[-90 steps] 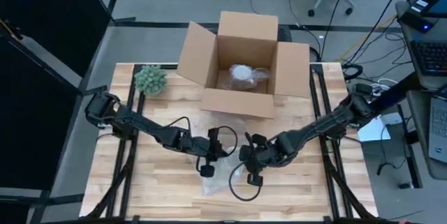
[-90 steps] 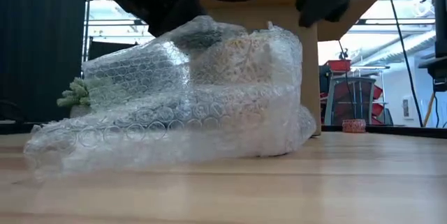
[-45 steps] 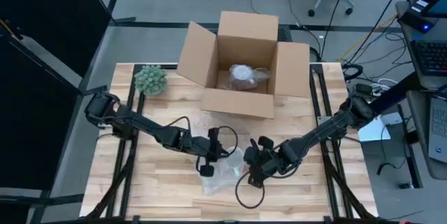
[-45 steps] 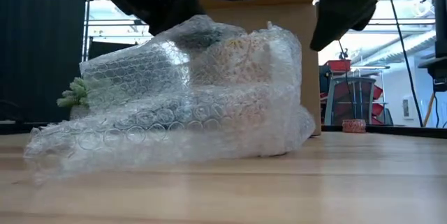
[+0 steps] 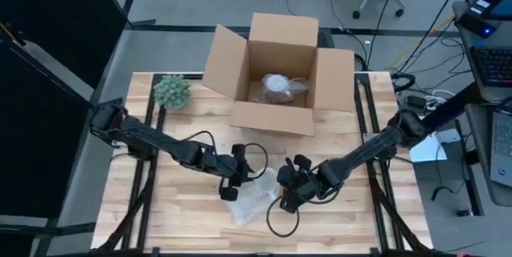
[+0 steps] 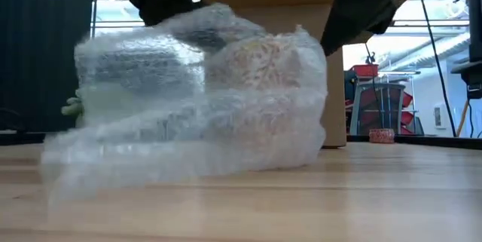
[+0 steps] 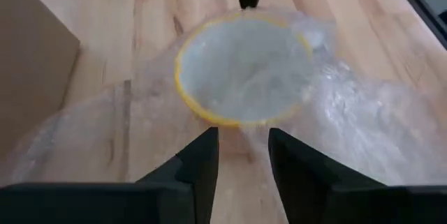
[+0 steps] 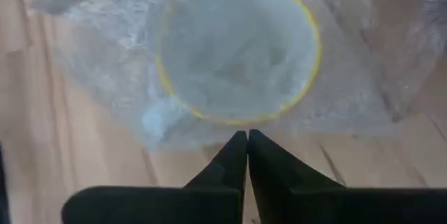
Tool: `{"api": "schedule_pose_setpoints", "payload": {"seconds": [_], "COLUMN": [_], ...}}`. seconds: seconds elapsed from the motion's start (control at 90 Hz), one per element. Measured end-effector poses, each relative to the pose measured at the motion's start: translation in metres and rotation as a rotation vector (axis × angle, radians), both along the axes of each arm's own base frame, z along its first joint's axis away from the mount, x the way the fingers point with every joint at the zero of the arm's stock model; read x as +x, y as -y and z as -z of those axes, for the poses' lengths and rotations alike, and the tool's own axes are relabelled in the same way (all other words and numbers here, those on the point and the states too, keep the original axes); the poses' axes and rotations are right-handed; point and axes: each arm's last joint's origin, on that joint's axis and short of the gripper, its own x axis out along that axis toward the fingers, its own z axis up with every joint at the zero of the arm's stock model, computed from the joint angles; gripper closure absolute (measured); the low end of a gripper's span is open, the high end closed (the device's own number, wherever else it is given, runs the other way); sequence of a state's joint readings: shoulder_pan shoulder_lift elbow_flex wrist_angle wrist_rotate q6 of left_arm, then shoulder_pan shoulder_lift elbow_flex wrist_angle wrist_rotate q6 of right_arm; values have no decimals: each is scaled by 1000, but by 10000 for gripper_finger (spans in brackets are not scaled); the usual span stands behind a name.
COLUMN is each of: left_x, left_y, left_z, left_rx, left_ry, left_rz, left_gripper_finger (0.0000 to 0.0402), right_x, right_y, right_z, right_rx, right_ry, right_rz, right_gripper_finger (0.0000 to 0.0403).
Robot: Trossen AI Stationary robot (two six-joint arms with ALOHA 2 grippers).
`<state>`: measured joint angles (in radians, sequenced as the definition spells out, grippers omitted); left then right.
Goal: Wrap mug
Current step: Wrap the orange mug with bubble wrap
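Note:
A mug with a yellow rim (image 7: pixel 241 70) (image 8: pixel 237 49) lies under clear bubble wrap (image 5: pixel 254 202) (image 6: pixel 196 106) on the wooden table, its mouth facing both wrist cameras. My left gripper (image 5: pixel 227 191) (image 7: pixel 243 147) is at the wrap's left side, open over it. My right gripper (image 5: pixel 283 202) (image 8: pixel 246 137) is at the wrap's right side, shut, its tips just outside the mug's rim. The wrap's lower edge rests on the table. My left gripper holds its two fingers apart over the bubble wrap (image 7: pixel 243 135), beside the mug's rim, coming from above and the table's left. The wrap lies on the table. My right gripper's shut fingertips (image 8: pixel 241 147) sit against the wrap beside the mug's rim; whether a layer is caught between them cannot be told.
An open cardboard box (image 5: pixel 280 73) with a wrapped item inside stands at the table's far middle. A small green plant (image 5: pixel 172 90) sits at the far left. Bare table lies toward the near edge and on both sides of the wrap.
My left gripper has moved only slightly toward the table's left edge and is still over the wrap. The wrap's left part still lies by the mug, and the mug end stays on the table.

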<state>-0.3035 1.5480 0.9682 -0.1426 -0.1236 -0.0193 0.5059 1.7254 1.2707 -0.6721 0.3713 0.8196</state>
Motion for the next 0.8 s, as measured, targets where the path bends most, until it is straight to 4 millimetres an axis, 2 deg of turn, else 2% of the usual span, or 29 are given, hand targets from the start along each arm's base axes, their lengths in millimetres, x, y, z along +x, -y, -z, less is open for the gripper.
{"api": "schedule_pose_setpoints", "payload": {"seconds": [0.244, 0.478, 0.644, 0.8], "left_x": [-11, -28, -40, -52], "left_y": [-3, -11, -16, -21], "left_z": [-14, -24, -11, 14], "left_rx": [4, -10, 3, 20], "left_ry": [-13, -83, -215, -303], "left_rz": [-1, -49, -93, -123], "left_gripper_finger": [285, 285, 285, 285], "right_x": [2, 2, 1, 0], "right_y": [0, 1, 1, 1], "right_z": [2, 2, 2, 3], "right_rx": [4, 6, -14, -19], "right_ry": [7, 11, -2, -12], "right_rz": [37, 54, 28, 16], "right_gripper_finger": [395, 313, 248, 219]}}
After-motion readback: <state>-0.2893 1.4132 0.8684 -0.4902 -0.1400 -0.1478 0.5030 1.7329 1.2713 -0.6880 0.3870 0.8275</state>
